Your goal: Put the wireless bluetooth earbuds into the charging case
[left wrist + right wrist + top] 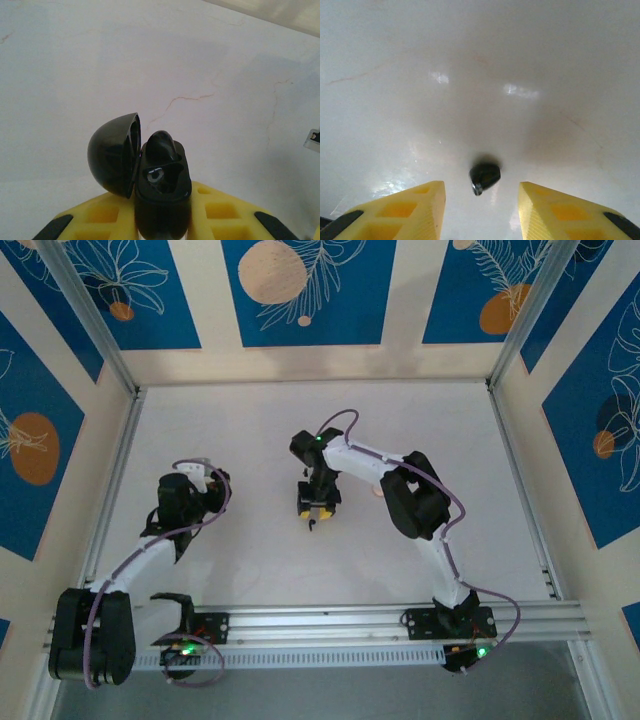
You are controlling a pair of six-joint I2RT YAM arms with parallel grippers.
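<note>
Left gripper (pixel 162 217) clamped on glossy black open-lidded charging case (pixel 162 180), right gripper (pixel 480 197) parted astride tiny black stemmed earbud (pixel 484 176) lying on glossy white table (pixel 470 75), blue leaf-patterned wall panels (pixel 310 290) around

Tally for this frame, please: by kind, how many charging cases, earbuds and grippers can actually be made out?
Charging case: 1, black, lid open, clamped in the left gripper
Black earbuds: 2, one seated in the case, one lying on the table between the open fingers of the right gripper
Grippers: 2
Total: 5
</note>
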